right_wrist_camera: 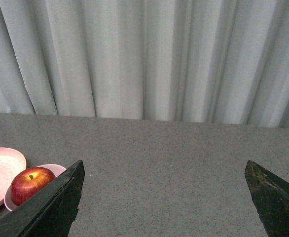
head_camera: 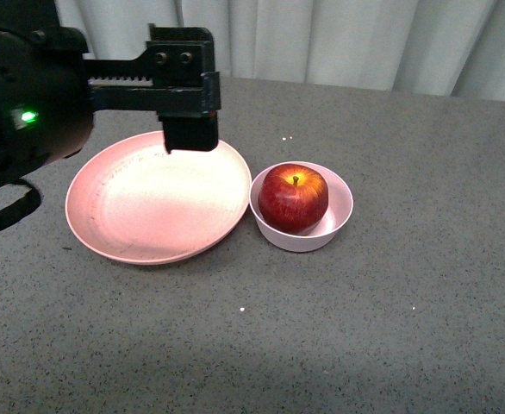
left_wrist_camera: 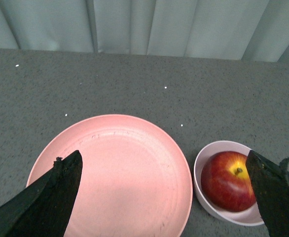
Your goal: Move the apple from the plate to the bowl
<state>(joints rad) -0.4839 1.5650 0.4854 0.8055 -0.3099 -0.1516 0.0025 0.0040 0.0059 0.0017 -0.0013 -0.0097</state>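
Clearing the left hand away from a finished placement

Hovering above the far rim of the plate (head_camera: 153,200), the left hand (left_wrist_camera: 164,197) has its fingers (left_wrist_camera: 51,197) spread wide and holds nothing — its wrist view shows bare plate between the two dark tips. The apple (head_camera: 293,197) sits in the bowl (head_camera: 334,222), stem up, and the bowl stands on the worktop (head_camera: 390,328) just beside the plate, their rims touching or nearly so. By my reading the transfer itself is done, so the step in hand is a clean retreat. Doing it well means lifting straight up and back, keeping the spread fingers from dipping toward the plate rim or sweeping across to the bowl — a nudge there could tip the apple out. The right hand (right_wrist_camera: 164,197) is also wide and empty, well apart from the dishes; it needs no part in this.
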